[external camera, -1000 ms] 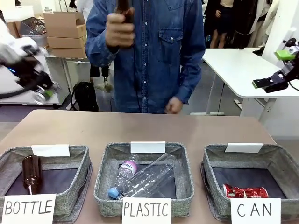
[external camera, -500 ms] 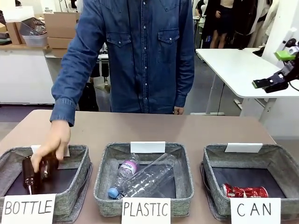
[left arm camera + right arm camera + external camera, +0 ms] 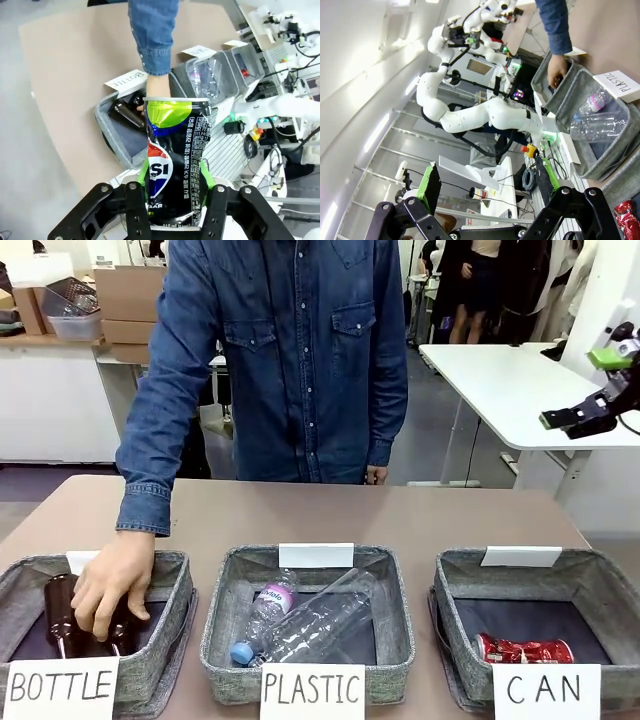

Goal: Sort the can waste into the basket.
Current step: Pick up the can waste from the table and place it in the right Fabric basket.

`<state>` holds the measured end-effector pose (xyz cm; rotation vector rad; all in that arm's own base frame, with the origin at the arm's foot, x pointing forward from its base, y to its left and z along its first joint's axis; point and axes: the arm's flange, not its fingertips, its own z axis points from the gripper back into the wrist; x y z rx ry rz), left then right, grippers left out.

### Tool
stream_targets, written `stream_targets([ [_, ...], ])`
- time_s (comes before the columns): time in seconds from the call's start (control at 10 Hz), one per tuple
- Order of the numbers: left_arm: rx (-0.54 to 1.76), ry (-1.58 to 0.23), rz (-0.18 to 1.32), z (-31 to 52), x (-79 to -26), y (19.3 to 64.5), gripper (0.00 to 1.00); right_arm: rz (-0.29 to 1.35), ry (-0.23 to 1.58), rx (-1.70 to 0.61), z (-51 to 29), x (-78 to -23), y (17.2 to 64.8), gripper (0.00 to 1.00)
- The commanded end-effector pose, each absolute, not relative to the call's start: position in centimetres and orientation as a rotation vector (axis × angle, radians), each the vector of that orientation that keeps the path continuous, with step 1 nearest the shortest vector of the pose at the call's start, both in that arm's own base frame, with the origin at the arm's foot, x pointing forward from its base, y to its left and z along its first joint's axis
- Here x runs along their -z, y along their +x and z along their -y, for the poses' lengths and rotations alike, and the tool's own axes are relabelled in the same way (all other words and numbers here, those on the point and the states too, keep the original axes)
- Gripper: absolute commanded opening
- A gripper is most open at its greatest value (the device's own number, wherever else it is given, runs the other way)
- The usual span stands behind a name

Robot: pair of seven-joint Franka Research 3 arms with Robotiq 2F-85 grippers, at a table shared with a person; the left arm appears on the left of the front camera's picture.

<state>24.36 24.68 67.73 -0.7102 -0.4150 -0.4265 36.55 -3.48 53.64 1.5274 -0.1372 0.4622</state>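
In the left wrist view my left gripper [image 3: 175,197] is shut on a dark drink can [image 3: 176,160] with blue, red and green print, held upright high above the table. A crushed red can [image 3: 525,649] lies in the grey CAN basket [image 3: 600,575] at the front right; the right wrist view has that can [image 3: 627,216] at its bottom right corner. My right gripper [image 3: 580,418] hangs open and empty at the upper right, well above the CAN basket; its green-padded fingers [image 3: 427,187] stand wide apart.
The person's hand [image 3: 112,585] rests on brown bottles in the BOTTLE basket [image 3: 175,570] at the front left. The PLASTIC basket [image 3: 395,570] in the middle holds clear bottles. Bare tabletop [image 3: 330,515] lies behind the baskets.
The person brought a brown bottle down into the BOTTLE basket and keeps a hand on it. My left arm moved out of the front view. The right gripper has not moved.
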Motion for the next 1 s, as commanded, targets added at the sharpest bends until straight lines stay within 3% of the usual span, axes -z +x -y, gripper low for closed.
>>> stream_targets([
  [0.0,0.512,-0.724,0.403,-23.9,-66.7,23.9,0.00,0.143,1.521,-0.490,3.7,-53.7,36.5,1.00],
  [0.5,0.647,-0.897,0.343,-17.1,-64.9,24.1,0.00,0.137,1.527,-0.462,3.5,-53.6,36.6,1.00],
  [0.7,0.779,-0.939,0.350,-10.7,-64.8,25.3,0.00,0.175,1.377,-0.503,10.5,-59.7,31.5,1.00],
  [0.9,0.906,-0.972,0.292,-1.8,-63.9,28.3,0.00,0.114,1.267,-0.413,17.9,-61.3,25.9,1.00],
])
